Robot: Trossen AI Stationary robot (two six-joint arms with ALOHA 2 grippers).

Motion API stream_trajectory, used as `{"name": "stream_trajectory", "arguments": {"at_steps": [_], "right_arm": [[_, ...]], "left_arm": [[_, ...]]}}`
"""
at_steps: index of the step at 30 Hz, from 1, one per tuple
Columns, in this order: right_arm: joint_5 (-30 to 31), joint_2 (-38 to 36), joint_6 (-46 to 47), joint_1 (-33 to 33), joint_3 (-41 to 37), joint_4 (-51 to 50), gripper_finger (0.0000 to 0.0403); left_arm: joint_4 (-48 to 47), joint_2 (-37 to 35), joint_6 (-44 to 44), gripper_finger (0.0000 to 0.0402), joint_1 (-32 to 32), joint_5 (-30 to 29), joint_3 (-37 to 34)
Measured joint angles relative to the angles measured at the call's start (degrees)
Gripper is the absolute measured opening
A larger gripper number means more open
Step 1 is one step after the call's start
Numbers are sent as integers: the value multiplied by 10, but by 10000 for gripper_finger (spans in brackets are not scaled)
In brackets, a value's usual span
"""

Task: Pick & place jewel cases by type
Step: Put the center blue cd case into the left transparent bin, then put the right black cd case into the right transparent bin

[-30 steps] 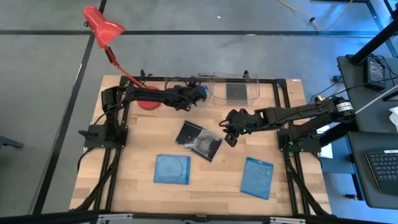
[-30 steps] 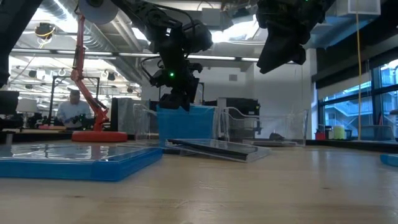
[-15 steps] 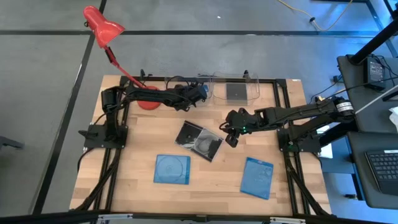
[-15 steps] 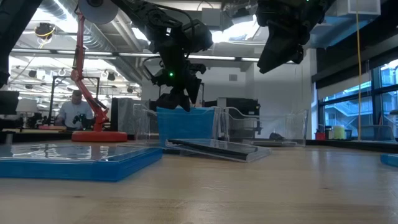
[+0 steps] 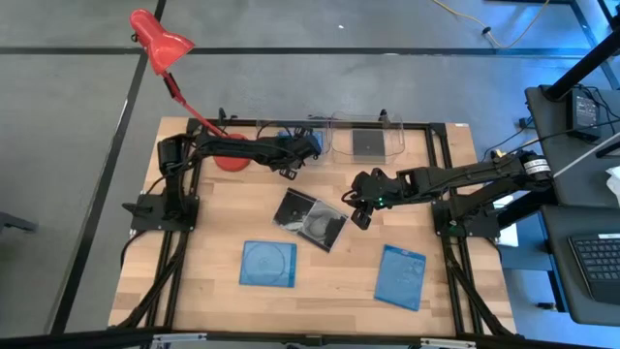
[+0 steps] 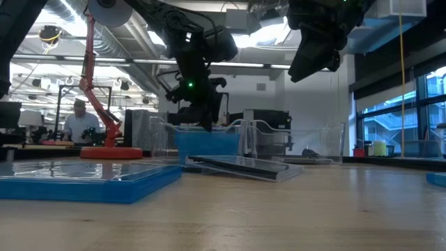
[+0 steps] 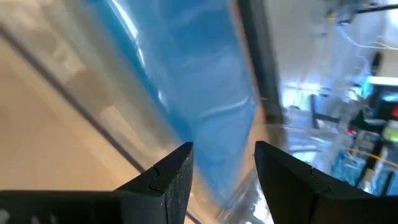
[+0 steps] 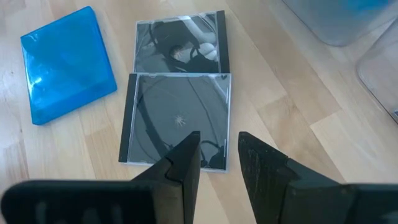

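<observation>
High view: blue case (image 5: 284,136) in left tray (image 5: 263,131).

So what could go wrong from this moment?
The left gripper sits at the clear tray with its fingers astride the upright blue jewel case; withdrawing carelessly could tip it. The right gripper hovers over two overlapping clear jewel cases; a grab might shift both.

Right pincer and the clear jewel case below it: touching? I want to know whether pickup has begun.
Apart. Low view shows the right pincer high above the clear jewel case, open air between.
</observation>
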Motion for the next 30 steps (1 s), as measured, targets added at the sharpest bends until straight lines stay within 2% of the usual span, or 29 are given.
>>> {"name": "stream_trajectory", "arguments": {"at_steps": [4,9,14,19,23,30], "right_arm": [[0,0,0,0,0,0,113],[0,0,0,0,0,0,113],[1,0,0,0,0,1,113],[1,0,0,0,0,2,113],[1,0,0,0,0,6,113],[1,0,0,0,0,6,113]], "left_arm": [[-26,-2,-38,169,8,47,2],[-31,-4,-37,169,9,58,6],[-62,-5,37,169,9,59,56],[-135,-6,141,169,-1,18,136],[-161,-6,280,169,-18,-4,197],[-161,-7,657,169,-84,-5,256]]}}
